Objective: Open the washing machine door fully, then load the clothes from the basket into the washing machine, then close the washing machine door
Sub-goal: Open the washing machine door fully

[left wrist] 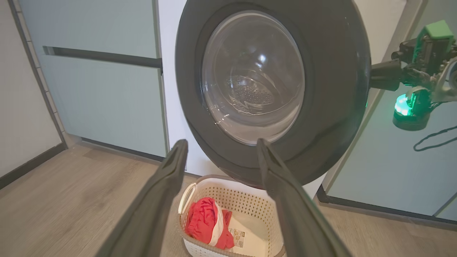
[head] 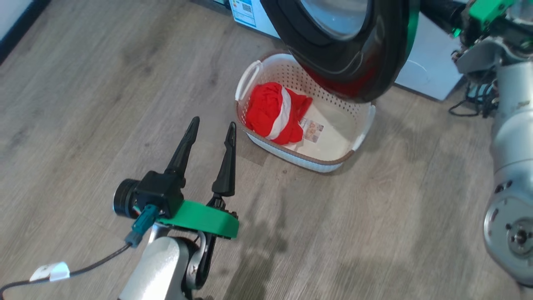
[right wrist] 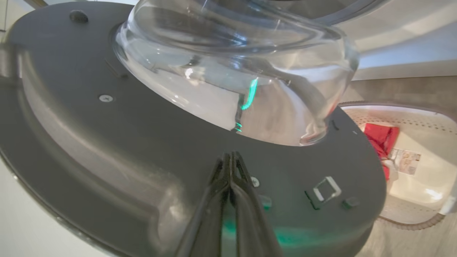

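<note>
- Swinging the washing machine door wide was judged the step in hand; it was seen part-open, hung over the basket
- right gripper, clenched w/ nothing held, was set vs the door's inner face; a steady push nr the rim was advised
- left gripper was held released, nr the clothes left in the basket

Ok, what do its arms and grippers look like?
Left gripper: two long tapering black fingers, black block, green bracket, silvery forearm; a black cable with a white tag leaves a teal plug. Right gripper: the same black fingers, green mount, a glowing green light, grey rounded arm joints.
</note>
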Motion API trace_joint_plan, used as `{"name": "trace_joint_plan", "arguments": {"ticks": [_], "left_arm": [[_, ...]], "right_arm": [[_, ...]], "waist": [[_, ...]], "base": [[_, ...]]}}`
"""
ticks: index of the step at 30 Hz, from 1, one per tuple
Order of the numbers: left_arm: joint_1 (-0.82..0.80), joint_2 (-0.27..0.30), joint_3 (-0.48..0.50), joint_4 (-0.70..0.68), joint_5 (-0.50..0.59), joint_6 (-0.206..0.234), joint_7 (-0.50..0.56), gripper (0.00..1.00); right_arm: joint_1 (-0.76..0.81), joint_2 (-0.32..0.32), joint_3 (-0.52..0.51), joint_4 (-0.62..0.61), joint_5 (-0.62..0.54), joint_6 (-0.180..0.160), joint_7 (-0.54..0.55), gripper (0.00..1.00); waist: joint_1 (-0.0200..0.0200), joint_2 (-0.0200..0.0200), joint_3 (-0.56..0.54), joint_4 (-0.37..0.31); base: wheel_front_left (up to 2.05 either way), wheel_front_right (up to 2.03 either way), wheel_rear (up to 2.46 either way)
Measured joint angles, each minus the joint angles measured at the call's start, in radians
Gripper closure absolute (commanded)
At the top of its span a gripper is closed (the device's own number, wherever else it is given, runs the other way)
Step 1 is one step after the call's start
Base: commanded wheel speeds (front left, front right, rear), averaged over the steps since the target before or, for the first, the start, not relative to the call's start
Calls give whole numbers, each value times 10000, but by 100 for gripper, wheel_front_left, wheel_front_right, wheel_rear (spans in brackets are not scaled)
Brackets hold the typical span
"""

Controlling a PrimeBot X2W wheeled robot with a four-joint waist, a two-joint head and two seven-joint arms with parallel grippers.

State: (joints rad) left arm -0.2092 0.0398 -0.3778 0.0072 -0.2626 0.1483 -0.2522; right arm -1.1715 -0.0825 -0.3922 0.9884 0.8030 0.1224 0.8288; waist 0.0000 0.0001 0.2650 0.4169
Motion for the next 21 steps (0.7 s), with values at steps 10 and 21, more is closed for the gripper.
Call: {"name": "trace_joint_plan", "arguments": {"ticks": [10,21], "left_arm": [[496,8,309,-35,-77,59,0,0],[932,13,800,-71,-86,61,0,0]], "right_arm": [[1306,17,2132,-360,2249,0,-121,100],[2186,59,5058,-802,4761,0,-562,100]], "waist": [[0,-1,-607,698],[0,-1,-1039,1287]], "base": [[0,0,0],[0,0,0]]}}
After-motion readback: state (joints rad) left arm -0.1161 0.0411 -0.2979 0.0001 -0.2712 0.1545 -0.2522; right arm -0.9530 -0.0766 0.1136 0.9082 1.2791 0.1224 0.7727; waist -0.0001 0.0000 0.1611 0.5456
